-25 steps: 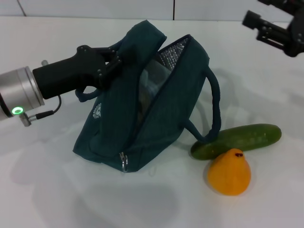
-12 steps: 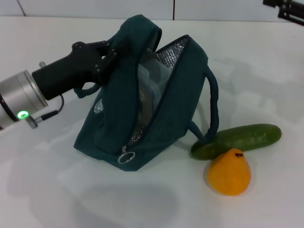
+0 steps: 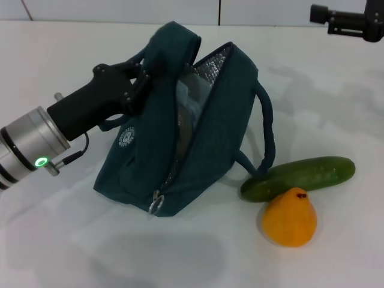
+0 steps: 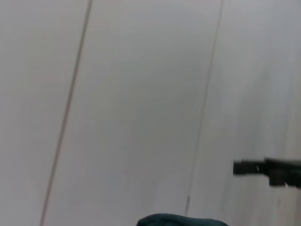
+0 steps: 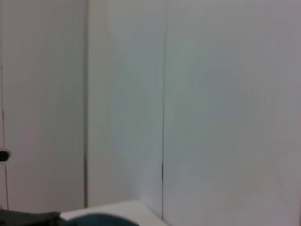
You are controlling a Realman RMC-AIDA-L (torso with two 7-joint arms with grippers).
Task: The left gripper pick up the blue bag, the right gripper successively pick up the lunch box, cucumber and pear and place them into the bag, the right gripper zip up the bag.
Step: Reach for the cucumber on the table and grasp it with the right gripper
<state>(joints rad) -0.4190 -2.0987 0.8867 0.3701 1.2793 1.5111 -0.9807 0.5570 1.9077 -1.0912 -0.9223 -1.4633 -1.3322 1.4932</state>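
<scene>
The blue bag [image 3: 198, 150] stands tilted on the white table with its mouth open and silver lining showing. My left gripper [image 3: 137, 79] is shut on the fabric at the bag's upper left rim, by a cord handle. The lunch box [image 3: 189, 103] shows inside the opening. To the right of the bag lies the cucumber [image 3: 300, 177], one end against the bag's other handle. The pear [image 3: 290, 217] sits just in front of it. My right gripper [image 3: 343, 19] hovers high at the far right, away from everything. It also shows in the left wrist view [image 4: 267, 170].
The zip's ring pull [image 3: 156, 204] hangs at the bag's lower front corner. The white table [image 3: 72, 240] spreads in front and to the left. A pale panelled wall fills both wrist views, with a sliver of the bag [image 4: 178, 220] at one edge.
The bag's mouth has opened wider and the lunch box still shows inside. My left arm has shifted slightly lower. The right gripper has moved sideways and slightly lower at the upper right.
</scene>
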